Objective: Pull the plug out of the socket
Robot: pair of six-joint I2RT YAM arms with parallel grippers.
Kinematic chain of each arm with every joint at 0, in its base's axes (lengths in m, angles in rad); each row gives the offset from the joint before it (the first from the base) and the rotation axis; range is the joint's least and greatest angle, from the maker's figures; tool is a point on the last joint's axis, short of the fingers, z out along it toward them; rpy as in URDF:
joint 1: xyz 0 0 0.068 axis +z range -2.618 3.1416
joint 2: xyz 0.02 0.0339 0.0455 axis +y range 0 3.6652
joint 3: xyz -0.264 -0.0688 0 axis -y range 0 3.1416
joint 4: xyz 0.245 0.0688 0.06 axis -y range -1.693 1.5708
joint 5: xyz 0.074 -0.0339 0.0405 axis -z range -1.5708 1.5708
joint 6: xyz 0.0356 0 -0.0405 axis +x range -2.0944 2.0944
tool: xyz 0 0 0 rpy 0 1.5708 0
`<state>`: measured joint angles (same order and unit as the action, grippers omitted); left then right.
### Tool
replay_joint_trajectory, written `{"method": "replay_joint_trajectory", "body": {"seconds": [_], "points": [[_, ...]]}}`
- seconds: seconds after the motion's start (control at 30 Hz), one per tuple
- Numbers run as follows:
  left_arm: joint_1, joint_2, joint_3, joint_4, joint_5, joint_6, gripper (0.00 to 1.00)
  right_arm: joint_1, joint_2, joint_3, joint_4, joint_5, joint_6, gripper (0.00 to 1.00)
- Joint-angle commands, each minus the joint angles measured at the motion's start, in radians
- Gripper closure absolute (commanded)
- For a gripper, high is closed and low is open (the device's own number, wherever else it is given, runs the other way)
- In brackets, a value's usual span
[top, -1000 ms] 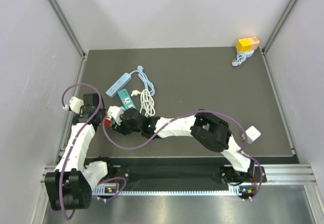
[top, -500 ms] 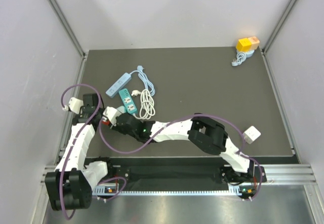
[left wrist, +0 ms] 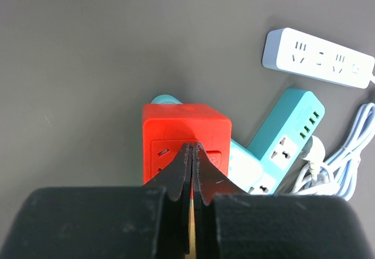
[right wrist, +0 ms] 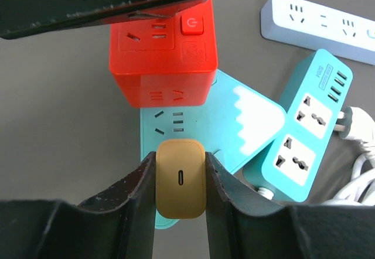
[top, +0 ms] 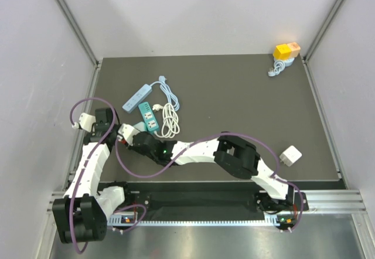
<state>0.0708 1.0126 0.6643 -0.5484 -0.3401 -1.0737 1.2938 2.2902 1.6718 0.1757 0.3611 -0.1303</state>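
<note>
1. My left fingers are pressed together with nothing between them. Their tips point down at the top face of a red plastic socket cube. They look to be touching it, though I cannot be sure from these views.
2. The red cube stands at the left of the dark grey worktop, on the far end of a pale blue socket block with a white mountain shape.
3. The tan rounded plastic plug sits in the near end of that pale blue block, just beside the red cube. My right fingers are clamped on it, one on each side.
4. To the right of the block lies a teal power strip, at a slant and touching the block.
5. Beyond it is a white power strip, apart from the teal one.
6. A coiled white cable lies just right of the teal strip.
7. Well to the right, a small white square block sits near my right arm.
8. In the far right corner is a yellow and orange cube.
</note>
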Motion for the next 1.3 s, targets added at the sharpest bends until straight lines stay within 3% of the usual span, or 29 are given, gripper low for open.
{"method": "replay_joint_trajectory", "body": {"seconds": [0.0, 0.27, 1.27], "points": [[-0.025, 0.093, -0.12, -0.268, 0.133, 0.011, 1.0, 0.033, -0.015, 0.017, 0.105, 0.073, -0.035, 1.0], [-0.023, 0.112, -0.137, -0.255, 0.142, 0.015, 1.0, 0.053, -0.147, -0.126, 0.347, 0.153, -0.063, 1.0], [-0.025, 0.144, -0.175, -0.226, 0.211, 0.012, 1.0, 0.029, -0.164, -0.004, 0.341, 0.127, -0.029, 1.0]]}}
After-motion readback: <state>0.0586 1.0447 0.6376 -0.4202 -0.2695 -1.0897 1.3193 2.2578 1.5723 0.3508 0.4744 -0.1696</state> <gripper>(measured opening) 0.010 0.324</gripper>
